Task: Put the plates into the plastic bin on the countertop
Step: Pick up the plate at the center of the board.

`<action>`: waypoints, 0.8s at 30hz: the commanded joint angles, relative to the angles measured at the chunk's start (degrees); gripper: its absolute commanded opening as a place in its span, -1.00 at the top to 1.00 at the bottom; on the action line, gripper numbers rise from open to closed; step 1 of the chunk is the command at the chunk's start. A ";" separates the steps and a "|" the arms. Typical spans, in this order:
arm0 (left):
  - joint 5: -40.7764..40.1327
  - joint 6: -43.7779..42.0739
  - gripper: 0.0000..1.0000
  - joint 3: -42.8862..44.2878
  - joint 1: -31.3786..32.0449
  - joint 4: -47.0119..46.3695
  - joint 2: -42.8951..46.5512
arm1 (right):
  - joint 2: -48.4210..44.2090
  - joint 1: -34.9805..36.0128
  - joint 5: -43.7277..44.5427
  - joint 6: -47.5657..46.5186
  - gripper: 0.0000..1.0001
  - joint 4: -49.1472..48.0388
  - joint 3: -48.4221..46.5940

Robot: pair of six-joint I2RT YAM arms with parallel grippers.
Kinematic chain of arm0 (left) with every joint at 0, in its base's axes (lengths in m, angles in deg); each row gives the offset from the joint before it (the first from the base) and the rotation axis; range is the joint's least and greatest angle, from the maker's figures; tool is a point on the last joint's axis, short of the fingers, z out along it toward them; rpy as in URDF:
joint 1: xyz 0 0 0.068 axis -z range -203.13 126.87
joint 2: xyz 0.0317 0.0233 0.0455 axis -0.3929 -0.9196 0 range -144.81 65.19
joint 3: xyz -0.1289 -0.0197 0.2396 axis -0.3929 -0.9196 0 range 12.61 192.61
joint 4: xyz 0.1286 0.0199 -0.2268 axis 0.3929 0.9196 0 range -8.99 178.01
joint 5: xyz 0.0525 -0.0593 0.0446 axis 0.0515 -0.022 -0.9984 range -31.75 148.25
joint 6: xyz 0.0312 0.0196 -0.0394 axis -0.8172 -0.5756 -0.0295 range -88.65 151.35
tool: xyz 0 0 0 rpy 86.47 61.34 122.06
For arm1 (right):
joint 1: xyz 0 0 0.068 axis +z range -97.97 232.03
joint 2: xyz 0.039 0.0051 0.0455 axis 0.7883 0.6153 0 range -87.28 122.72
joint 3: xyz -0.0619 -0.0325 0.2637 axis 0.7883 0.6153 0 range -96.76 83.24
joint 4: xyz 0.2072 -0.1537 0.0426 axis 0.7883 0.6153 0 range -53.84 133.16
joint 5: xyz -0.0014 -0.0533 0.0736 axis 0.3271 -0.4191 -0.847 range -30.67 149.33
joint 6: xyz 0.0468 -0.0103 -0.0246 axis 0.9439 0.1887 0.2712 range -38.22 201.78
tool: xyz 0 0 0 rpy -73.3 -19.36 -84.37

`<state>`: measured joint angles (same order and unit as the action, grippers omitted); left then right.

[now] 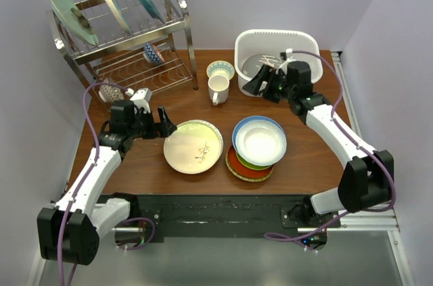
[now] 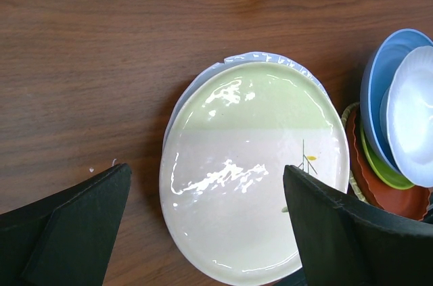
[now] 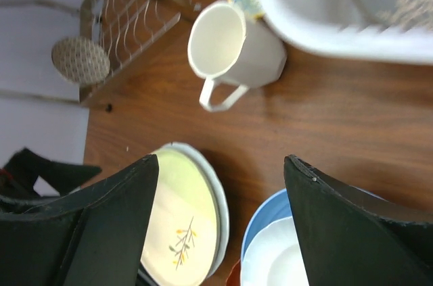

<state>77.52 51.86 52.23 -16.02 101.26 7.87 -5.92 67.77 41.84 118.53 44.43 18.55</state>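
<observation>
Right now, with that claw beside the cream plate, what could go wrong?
The open left gripper may pinch the cream plate together with the plate under it, since they lie flat. Pushing it could bump the stack close beside it. On the way to the bin, a carried plate could clip the mug.

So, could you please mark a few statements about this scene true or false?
1. The cream plate lies on the countertop, outside the plastic bin. True.
2. The white mug lies on its side. False: it stands upright.
3. The left gripper has its jaws shut on a plate. False: they stand open, holding nothing.
4. A white plate tops the stack. True.
5. The plastic bin is empty. False: a dark plate lies inside.
</observation>
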 commanded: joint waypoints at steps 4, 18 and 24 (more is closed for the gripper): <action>-2.56 0.76 -0.99 -0.15 -0.61 -0.92 -1.04 | 0.55 8.68 0.27 -0.80 -0.46 -2.65 3.25; -4.94 1.37 -0.97 1.16 -0.61 2.42 -10.62 | 5.74 18.09 2.73 -1.86 -0.22 -0.45 5.97; -3.36 1.11 -0.97 1.25 -0.61 2.16 -12.38 | 7.58 19.93 2.91 -1.86 -0.11 -0.54 7.55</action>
<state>72.82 52.84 52.23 -16.02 103.47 -4.24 0.83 86.42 43.43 117.63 44.65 25.18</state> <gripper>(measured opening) 0.988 0.566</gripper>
